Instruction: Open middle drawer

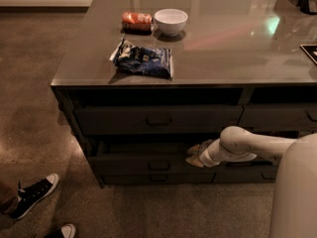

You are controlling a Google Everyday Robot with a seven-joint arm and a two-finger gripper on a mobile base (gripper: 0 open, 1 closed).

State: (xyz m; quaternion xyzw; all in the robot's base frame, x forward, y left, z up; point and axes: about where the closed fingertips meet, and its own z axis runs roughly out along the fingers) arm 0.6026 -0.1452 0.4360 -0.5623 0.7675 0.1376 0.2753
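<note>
No brand, label or writing can be read on any item.

The middle drawer (148, 163) is found in the left bank of the grey cabinet, below the top drawer (124, 120) and above the bottom drawer (129, 179). Its front is low, flat and matt dark grey, with a small rectangular pull (159, 165) at the centre. The drawer is seen standing part-way out, with a shadowed strip of its shallow tray exposed behind the front.

The gripper (194, 155), tan in colour, is placed at the right end of that drawer's front, at its upper edge. It is closed; whether it is gripping the front cannot be told. It is carried by a smooth, rounded white arm (250, 147) entering from the right.

On the glossy grey counter (233, 58) a round white bowl (171, 21) is noted, with a red can on its side just beside it and a crumpled blue foil bag (144, 61) nearer the front edge.

The floor (34, 83) is speckled and polished. Black-and-white canvas sneakers (34, 195) are seen at the lower left.
</note>
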